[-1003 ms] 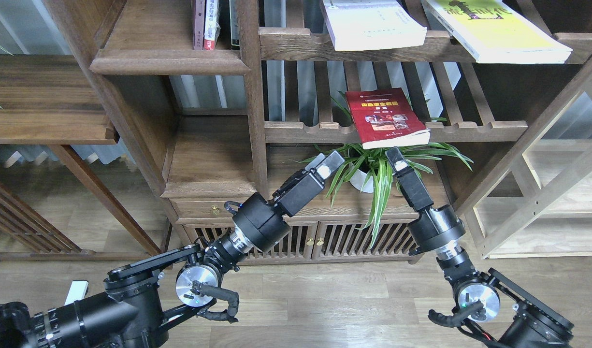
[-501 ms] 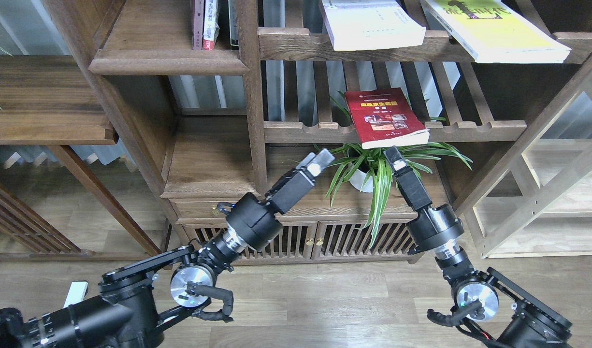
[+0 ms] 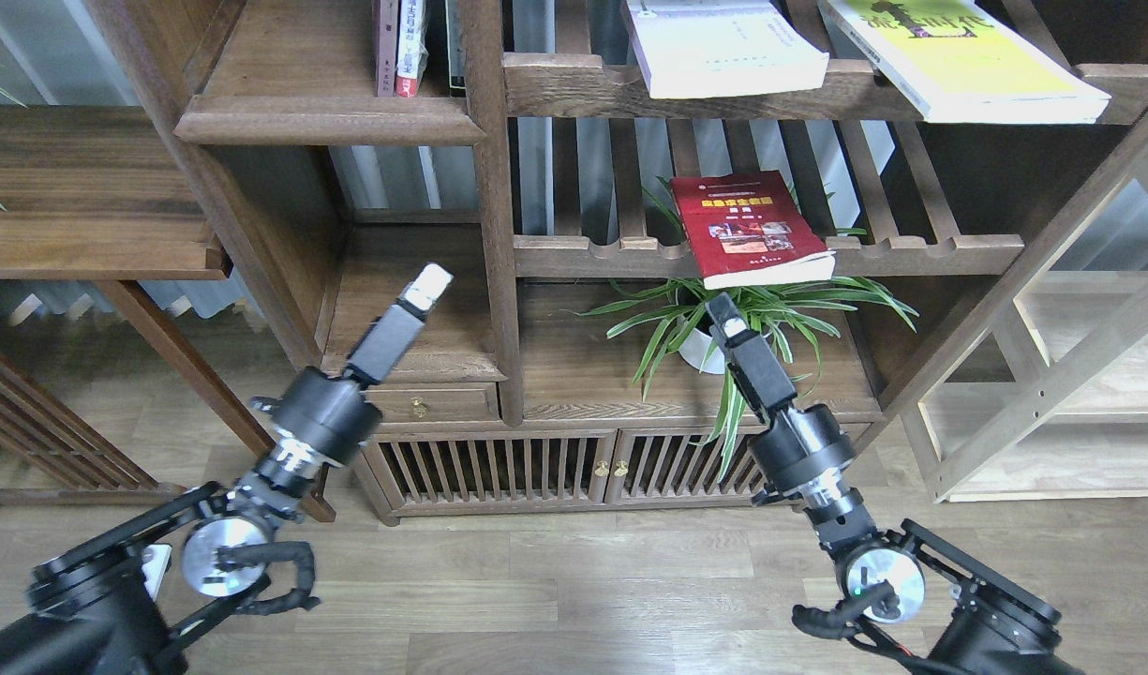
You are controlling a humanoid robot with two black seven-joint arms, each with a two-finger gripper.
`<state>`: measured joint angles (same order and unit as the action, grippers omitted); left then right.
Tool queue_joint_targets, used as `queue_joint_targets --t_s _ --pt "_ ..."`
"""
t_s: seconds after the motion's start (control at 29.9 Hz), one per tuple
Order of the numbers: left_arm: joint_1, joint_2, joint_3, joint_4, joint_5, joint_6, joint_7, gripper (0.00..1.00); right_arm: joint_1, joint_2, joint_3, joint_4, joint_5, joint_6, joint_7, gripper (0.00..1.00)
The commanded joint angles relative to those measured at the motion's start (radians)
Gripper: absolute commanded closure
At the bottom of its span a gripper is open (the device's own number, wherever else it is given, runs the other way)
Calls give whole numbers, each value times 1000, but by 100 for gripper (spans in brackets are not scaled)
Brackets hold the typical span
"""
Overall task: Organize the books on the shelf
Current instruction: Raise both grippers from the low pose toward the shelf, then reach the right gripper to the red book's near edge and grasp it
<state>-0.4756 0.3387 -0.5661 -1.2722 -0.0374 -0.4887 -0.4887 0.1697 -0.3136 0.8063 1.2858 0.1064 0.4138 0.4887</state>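
The red book [image 3: 756,230] lies flat on a slatted rack, its front end sticking out over the rail. The thick white book [image 3: 723,47] and the yellow-green book [image 3: 967,56] lie on the slatted rack above. The solid shelf [image 3: 330,120] at the upper left holds a few upright books [image 3: 410,47]. My left gripper [image 3: 430,281] is raised in front of the lower left compartment and holds nothing visible. My right gripper [image 3: 725,314] is just below the red book's front edge, among the plant leaves, apart from the book. Both are seen edge-on, so their fingers cannot be told apart.
A potted spider plant [image 3: 723,323] stands on the cabinet top under the red book. A lower solid board [image 3: 414,319] sits behind my left gripper, beside an upright post [image 3: 499,234]. A drawer and slatted doors [image 3: 499,464] are below. A light wooden frame [image 3: 1051,375] stands at right.
My left arm has swung far to the left, from in front of the plant to the lower left compartment. My right gripper has moved slightly left and down from the red book.
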Motion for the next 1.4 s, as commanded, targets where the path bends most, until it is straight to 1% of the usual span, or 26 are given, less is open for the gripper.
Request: queue_joint_targets --t_s 0.0,0.07,0.17,0.27,0.4,0.47,0.57,0.64,0.74,0.8,0.94,1.37 --pt "11 25 -17 1 -1 0 0 1 31 5 -9 -2 79 -90 0 0" --pt "11 23 -24 -1 -1 0 0 1 45 8 -15 -11 99 -157 0 0" --pt "8 20 -35 -3 -1 0 0 1 79 39 -9 -14 134 -288 -2 0" --pt "3 19 -43 -4 -1 0 0 1 125 80 5 -25 182 -395 -19 0" --pt "-6 13 -41 -15 7 0 0 1 192 149 31 -52 226 -506 -27 0" --pt "-8 9 -38 -16 10 0 0 1 218 180 53 -75 226 -543 -27 0" --pt "-8 9 -37 -16 13 0 4 1 234 218 96 -111 229 -576 -28 0" --pt "-8 8 -34 -16 13 0 41 1 238 237 125 -135 229 -602 -28 0" --pt "-8 8 -34 -16 13 0 70 1 241 251 165 -163 233 -638 -30 0" --pt "-11 9 -35 -15 13 0 70 1 240 254 181 -177 233 -656 -41 0" --pt "-11 11 -40 -15 13 0 70 1 240 255 205 -191 233 -659 -59 0" --pt "-9 11 -38 -7 14 0 70 1 287 269 258 -333 231 -652 -61 0"
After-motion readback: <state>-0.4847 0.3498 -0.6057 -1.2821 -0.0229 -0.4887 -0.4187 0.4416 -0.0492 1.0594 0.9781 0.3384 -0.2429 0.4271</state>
